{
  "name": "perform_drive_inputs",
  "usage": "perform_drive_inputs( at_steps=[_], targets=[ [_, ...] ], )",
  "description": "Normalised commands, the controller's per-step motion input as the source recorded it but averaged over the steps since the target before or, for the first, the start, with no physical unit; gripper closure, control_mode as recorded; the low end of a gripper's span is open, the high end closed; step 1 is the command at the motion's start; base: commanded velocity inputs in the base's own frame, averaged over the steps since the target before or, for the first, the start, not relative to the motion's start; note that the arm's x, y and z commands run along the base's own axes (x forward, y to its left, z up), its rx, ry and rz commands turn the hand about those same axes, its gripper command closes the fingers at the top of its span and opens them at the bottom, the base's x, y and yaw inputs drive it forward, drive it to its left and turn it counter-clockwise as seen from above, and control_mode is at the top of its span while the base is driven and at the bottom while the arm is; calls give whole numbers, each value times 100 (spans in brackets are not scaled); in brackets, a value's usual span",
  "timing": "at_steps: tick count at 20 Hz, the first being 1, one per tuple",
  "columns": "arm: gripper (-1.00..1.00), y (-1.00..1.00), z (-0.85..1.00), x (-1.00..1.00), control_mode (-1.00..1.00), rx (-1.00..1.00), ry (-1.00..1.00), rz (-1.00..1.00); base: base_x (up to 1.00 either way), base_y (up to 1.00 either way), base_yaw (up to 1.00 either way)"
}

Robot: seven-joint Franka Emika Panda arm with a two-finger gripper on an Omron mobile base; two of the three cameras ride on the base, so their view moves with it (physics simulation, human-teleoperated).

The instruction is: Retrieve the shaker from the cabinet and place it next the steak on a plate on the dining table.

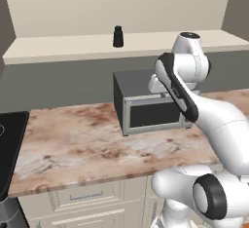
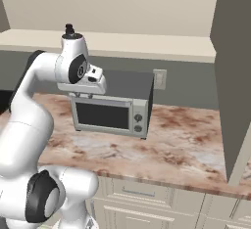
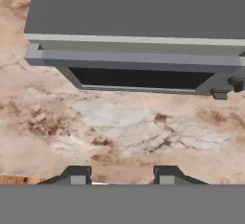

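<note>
The shaker [image 1: 117, 36] stands upright on the cabinet [image 1: 68, 47] shelf, above and behind the microwave [image 1: 146, 106], well apart from the gripper [image 3: 122, 176]. The gripper hangs over the counter [image 1: 73, 144] in front of the microwave, its jaws parted with nothing between them. To reach well, the arm should probably rise clear of the microwave's top, then go in level above the shelf's front edge. Open shelf lies on both sides of the shaker.

Dark grey microwave [image 3: 139, 50] on marbled countertop [image 3: 124, 132], 2 tool fingertips [image 3: 76, 175] apart, nothing between.
</note>
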Motion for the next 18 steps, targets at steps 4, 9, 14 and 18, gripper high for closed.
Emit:
perform_drive_inputs(
  at_steps=[4, 9, 14, 18],
  targets=[
    [-100, -1, 0, -51, -100, 0, -14, 0, 0, 0, 0],
    [-100, -1, 35, -80, -100, 0, -42, 0, 0, 0, 0],
    [-100, 0, 82, -54, -100, 1, -55, 5, 0, 0, 0],
    [-100, 4, 81, -22, -100, 0, -45, 6, 0, 0, 0]
  ],
)
